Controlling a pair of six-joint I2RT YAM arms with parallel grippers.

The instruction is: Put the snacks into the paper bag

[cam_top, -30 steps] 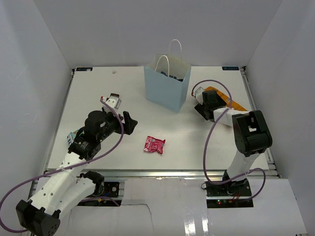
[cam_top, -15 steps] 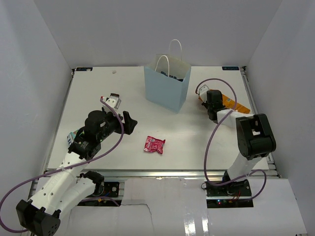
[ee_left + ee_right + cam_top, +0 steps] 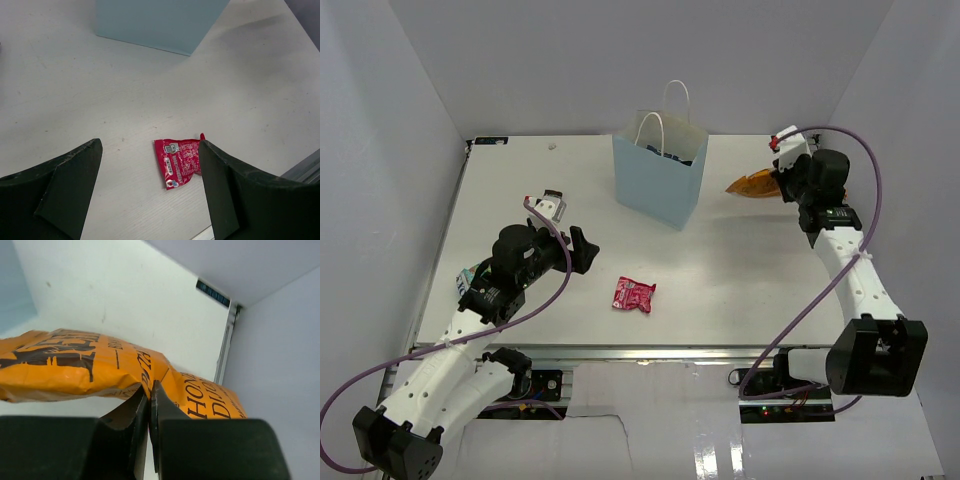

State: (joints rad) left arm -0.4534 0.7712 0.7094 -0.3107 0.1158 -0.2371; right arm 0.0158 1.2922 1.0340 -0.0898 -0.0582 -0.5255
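Note:
The light blue paper bag (image 3: 660, 178) (image 3: 155, 22) stands upright at the back middle, and something dark blue shows in its mouth (image 3: 676, 157). My right gripper (image 3: 782, 181) (image 3: 150, 390) is shut on the edge of the orange chip bag (image 3: 752, 185) (image 3: 75, 365), holding it in the air to the right of the paper bag. A pink-red packet (image 3: 633, 294) (image 3: 180, 160) lies flat on the table in front. My left gripper (image 3: 582, 250) (image 3: 149, 150) hangs open above and left of it, holding nothing. A greenish packet (image 3: 468, 277) peeks out beside the left arm.
White walls close in the table on the left, back and right. A metal rail (image 3: 650, 352) runs along the near edge. Purple cables (image 3: 750, 270) loop off both arms.
My right gripper shut on the orange chip bag and lifted it off the table, swinging up and to the back right. The left arm and the pink-red packet stayed still.

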